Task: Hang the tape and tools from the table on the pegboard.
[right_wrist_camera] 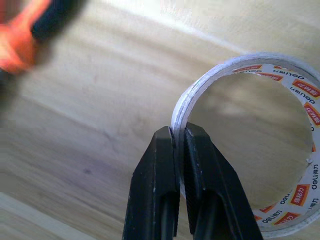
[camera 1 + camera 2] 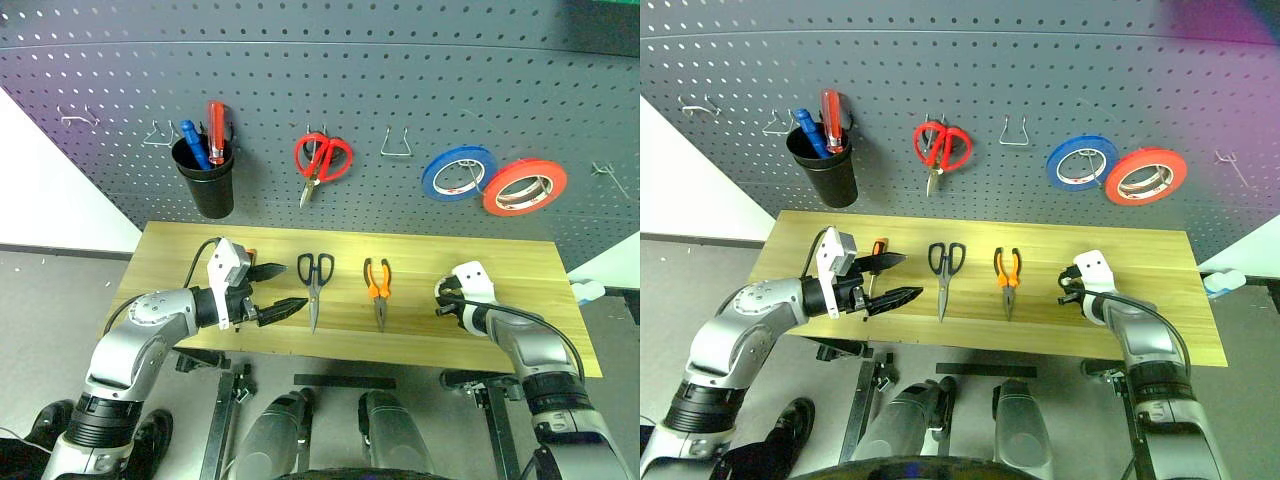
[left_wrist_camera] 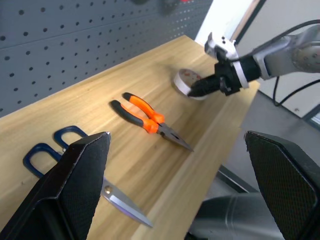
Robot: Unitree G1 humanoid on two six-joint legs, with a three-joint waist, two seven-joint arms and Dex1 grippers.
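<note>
1. Right gripper (image 1: 176,137): its two black fingers are clamped on the wall of the tape (image 1: 260,145), one finger inside the ring and one outside. The roll is at the right end of the table (image 2: 560,330); whether it is off the wood cannot be told.
2. Handling of the tape, as judged: a thin whitish ring on a printed card core, light and fairly stiff. The pinch covers only a narrow band of wall, so the roll may swing or twist about the fingers. The open centre is what must pass over a hook.
3. Left gripper (image 2: 282,290): jaws wide apart, holding nothing, hovering over the left part of the table just beside the scissors (image 2: 315,280).
4. Scissors, dark loops, lie flat with blades pointing to the near edge. Judged stiff, moderately light; best taken near the pivot, leaving the loops free for a hook.
5. Pliers (image 2: 378,285) lie between scissors and tape, apart from both. Judged the heaviest item; the orange grips offer friction, the metal jaws are slippery.
6. Screwdriver (image 2: 878,247): its orange-and-black handle and part of its shaft show behind the left gripper. Slim and round, so judged liable to roll.
7. Pegboard (image 2: 400,80): a bare wire hook (image 2: 397,145) hangs between the red scissors (image 2: 322,157) and the blue roll (image 2: 458,170), with the red-orange roll (image 2: 524,187) beside it.
</note>
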